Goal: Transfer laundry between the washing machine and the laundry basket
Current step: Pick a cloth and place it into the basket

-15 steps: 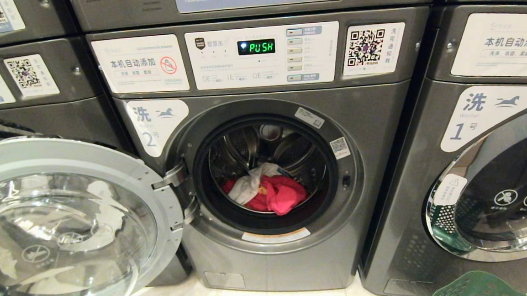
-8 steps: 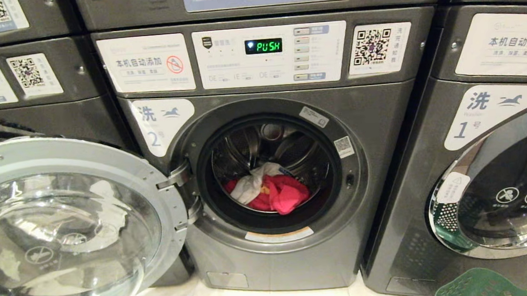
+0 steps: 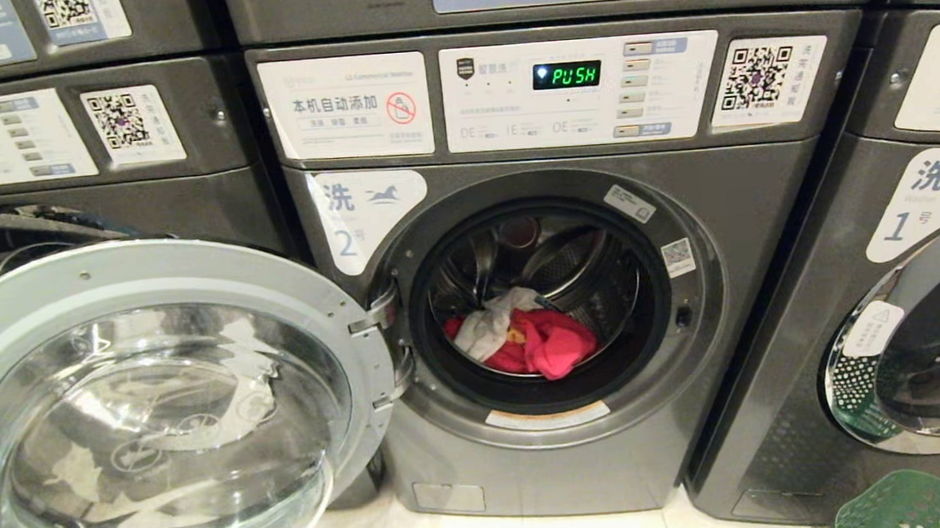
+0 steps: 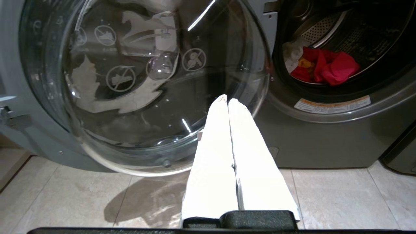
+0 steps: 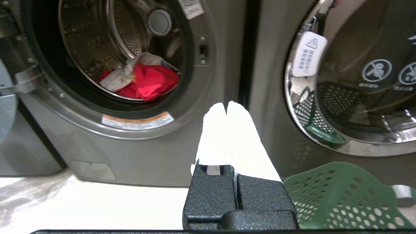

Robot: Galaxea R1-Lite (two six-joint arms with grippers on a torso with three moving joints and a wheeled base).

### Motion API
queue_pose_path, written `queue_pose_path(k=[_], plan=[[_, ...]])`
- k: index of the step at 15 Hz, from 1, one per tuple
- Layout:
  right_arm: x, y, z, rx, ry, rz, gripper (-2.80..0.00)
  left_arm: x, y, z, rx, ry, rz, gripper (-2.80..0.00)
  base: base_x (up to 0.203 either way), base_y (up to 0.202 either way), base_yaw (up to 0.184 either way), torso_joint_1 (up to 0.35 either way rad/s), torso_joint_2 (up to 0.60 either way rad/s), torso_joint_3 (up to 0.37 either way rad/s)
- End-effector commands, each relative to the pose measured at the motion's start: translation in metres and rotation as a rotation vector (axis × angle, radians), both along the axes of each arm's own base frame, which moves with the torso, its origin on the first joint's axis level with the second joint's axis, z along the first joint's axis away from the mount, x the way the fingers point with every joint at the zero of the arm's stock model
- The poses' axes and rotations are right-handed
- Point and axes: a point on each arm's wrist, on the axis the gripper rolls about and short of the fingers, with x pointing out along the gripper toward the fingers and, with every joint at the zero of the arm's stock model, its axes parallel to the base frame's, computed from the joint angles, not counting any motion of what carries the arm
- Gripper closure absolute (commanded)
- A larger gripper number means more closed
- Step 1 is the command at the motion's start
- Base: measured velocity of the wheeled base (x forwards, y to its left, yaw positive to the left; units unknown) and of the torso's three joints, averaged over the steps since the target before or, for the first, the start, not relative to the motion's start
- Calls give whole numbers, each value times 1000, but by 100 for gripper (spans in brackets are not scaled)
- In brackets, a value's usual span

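step: approach, nothing grabbed | clothes point(image 3: 528, 340) low in drum of washer point(image 3: 547, 455), door point(image 3: 160, 397) swung wide | basket point(image 3: 909, 505) on floor, right | left hand point(image 4: 228, 101), right hand point(image 5: 227, 105) pinched closed, empty | tip: spread fingers before entering drum, reach low, clear door rim, take top red piece

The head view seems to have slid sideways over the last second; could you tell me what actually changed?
Only the camera moved: the whole scene shifted right in the picture, so the robot turned or drove left. The washing machine, its open door, the red and white laundry in the drum and the green basket kept their places. Both the left gripper and the right gripper remain shut and empty.
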Motion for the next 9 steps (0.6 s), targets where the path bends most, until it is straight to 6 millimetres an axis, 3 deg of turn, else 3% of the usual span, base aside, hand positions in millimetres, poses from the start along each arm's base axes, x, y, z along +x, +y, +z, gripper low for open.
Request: queue_pose_path(k=[1,6,9], plan=[[3,0,-9,-1,34,1,0,0,0,0,2,2,0,0,0,113,-6,3,7,-2],[3,0,-9,-1,34,1,0,0,0,0,4,0,0,0,0,12,2,0,0,1],[3,0,-9,-1,34,1,0,0,0,0,4,0,0,0,0,0,0,1,2,-116]])
